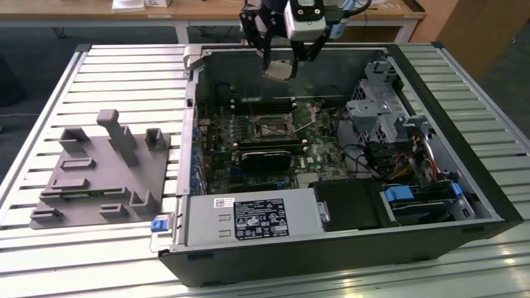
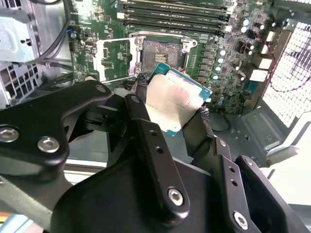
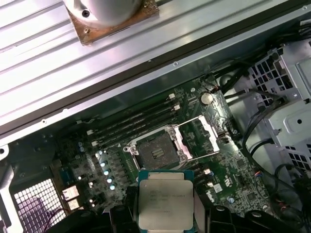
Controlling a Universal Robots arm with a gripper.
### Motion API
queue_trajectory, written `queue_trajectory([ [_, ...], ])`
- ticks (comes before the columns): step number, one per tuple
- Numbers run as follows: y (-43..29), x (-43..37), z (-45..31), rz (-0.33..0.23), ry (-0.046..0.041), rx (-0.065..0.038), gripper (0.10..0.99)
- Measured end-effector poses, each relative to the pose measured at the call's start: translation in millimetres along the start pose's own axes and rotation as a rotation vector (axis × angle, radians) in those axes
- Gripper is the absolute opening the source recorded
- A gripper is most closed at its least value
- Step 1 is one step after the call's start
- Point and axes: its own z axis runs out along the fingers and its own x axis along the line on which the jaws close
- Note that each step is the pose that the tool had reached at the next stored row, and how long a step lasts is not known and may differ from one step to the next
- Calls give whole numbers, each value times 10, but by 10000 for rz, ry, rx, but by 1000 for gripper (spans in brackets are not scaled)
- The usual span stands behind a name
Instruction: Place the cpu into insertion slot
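High over computer case (image 1: 331, 261), gripper (image 2: 172, 97) pinched onto cpu (image 2: 176, 106) edges; insertion slot (image 3: 156, 151) uncovered below.

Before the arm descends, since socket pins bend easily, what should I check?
1. cpu gripped by the gripper: ok, pinched at two opposite edges.
2. insertion slot uncovered: ok, its bracket is swung open.
3. Slot empty: ok, no chip in it.
4. cpu seated: not ok, held in the air above the motherboard.
5. Chip's corner orientation matches the slot: cannot tell.
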Motion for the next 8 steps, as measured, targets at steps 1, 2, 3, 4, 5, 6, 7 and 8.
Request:
queue_trajectory([
  [1,0,0,0,85,-8,3,541],
  [2,0,0,1,169,-16,5,541],
  [3,0,0,1,250,-24,7,541],
  [4,0,0,2,336,-33,10,541],
  [5,0,0,2,418,-40,13,541],
  [6,0,0,2,501,-49,15,541],
  [7,0,0,3,583,-56,17,541],
  [8,0,0,3,664,-64,19,541],
])
